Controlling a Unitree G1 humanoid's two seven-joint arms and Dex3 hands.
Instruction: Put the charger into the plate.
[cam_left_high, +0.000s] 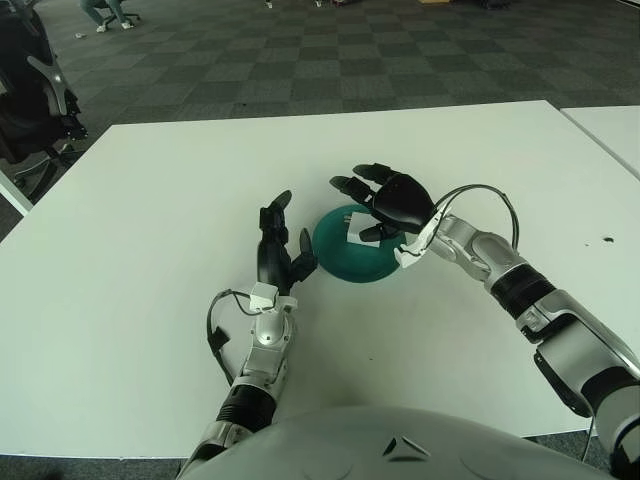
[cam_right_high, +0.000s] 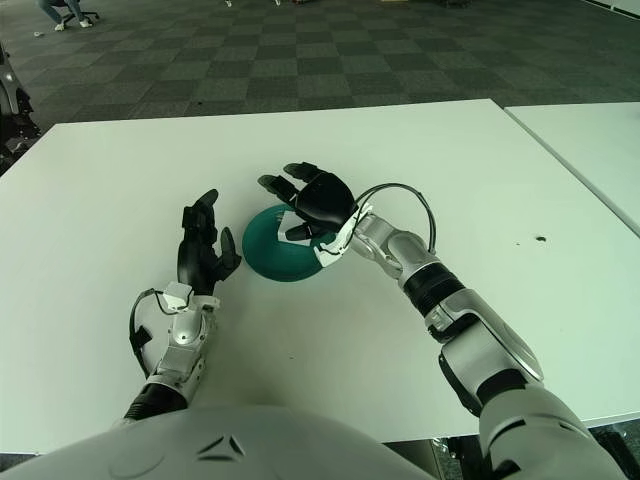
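Observation:
A dark teal plate (cam_left_high: 345, 262) lies on the white table (cam_left_high: 150, 220), near its middle. A small white charger (cam_left_high: 356, 229) shows on the plate, just under my right hand's thumb. My right hand (cam_left_high: 365, 205) hovers over the plate's far side with its fingers spread; I cannot tell if the thumb still touches the charger. My left hand (cam_left_high: 283, 235) stands upright just left of the plate, fingers spread and empty, its thumb close to the plate's rim.
A second white table (cam_left_high: 612, 125) stands at the right, across a narrow gap. A black office chair (cam_left_high: 35, 95) is off the table's far left corner. A small dark speck (cam_left_high: 606, 240) marks the table at the right.

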